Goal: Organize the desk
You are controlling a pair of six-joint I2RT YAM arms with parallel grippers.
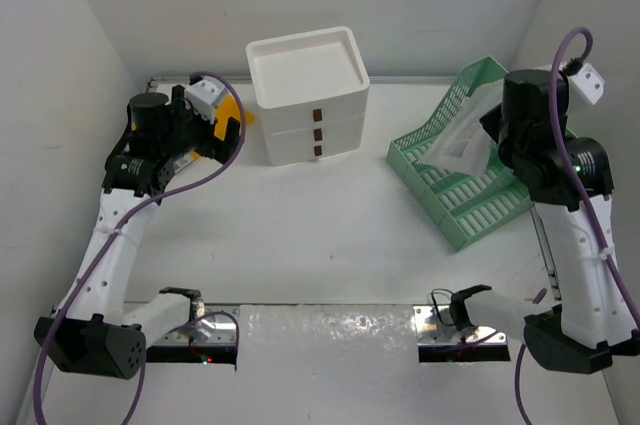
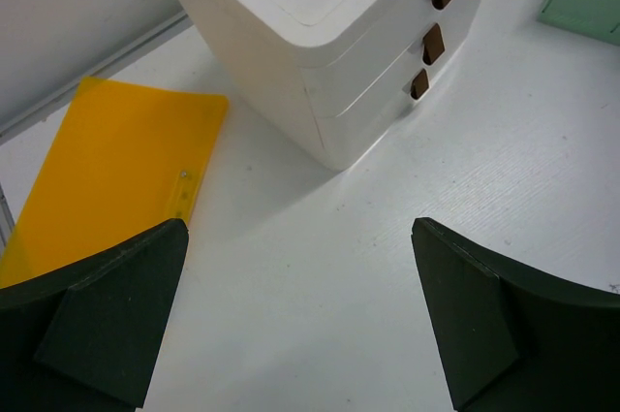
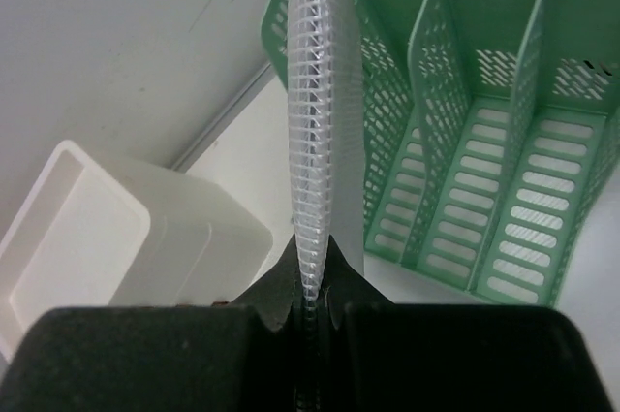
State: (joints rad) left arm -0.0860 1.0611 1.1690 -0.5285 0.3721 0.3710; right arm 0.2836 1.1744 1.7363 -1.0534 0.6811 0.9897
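The desk (image 1: 300,235) is a white tabletop with metal rails. A flat yellow folder (image 2: 116,170) lies at its far left beside the white three-drawer unit (image 2: 329,34). My left gripper (image 2: 300,320) hovers open over bare desk just in front of the folder and holds nothing; in the top view this left gripper (image 1: 228,135) covers most of the yellow folder (image 1: 236,107). My right gripper (image 3: 310,286) is shut on a clear mesh pouch (image 3: 312,92), seen edge-on, above the left side of the green file rack (image 3: 484,141). From above, the pouch (image 1: 462,145) hangs over the rack (image 1: 470,210).
The drawer unit (image 1: 308,95) stands at the back middle with its brown handles facing the arms. The green rack lies tilted at the right, next to the right arm's column (image 1: 585,255). White walls close in on the left, back and right.
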